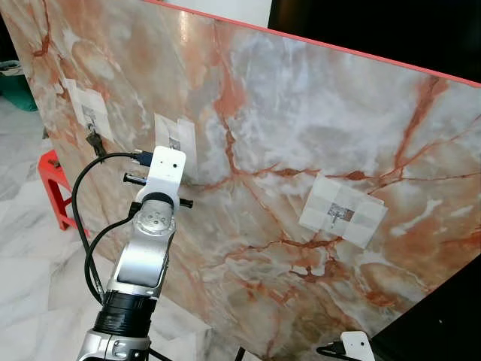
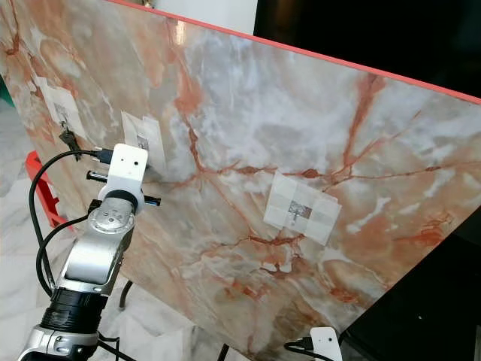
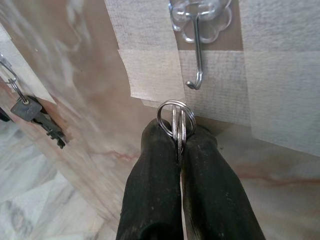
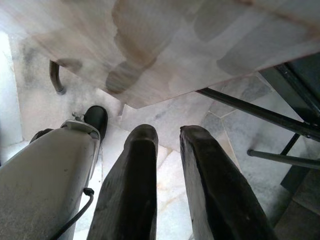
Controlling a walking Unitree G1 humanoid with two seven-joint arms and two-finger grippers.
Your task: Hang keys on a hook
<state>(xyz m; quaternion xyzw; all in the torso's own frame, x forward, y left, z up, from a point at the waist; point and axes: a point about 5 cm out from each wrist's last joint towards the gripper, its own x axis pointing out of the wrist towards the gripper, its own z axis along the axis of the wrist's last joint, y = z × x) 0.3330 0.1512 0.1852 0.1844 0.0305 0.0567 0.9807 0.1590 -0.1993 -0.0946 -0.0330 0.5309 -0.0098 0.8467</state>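
Note:
My left gripper (image 3: 179, 134) is shut on a silver key ring (image 3: 176, 117), which pokes out between its fingertips. The ring sits just below the tip of a metal hook (image 3: 196, 55) on a clear flower-shaped base, taped to the marble board (image 1: 301, 113). In the eye views my left arm (image 1: 154, 226) is raised to the board at that middle taped hook (image 1: 174, 143), hiding the fingers. A second hook (image 1: 340, 214) sits to the right. Another set of keys (image 3: 39, 119) hangs on the left hook (image 1: 92, 120). My right gripper (image 4: 167, 137) hangs low, open with nothing between its fingers.
The board leans on dark metal legs (image 4: 250, 107) over a marble floor (image 1: 30, 256). A red stool (image 1: 54, 184) stands at the board's left end. My own leg (image 4: 45, 170) is beside the right gripper. A dark opening lies behind the board's upper right.

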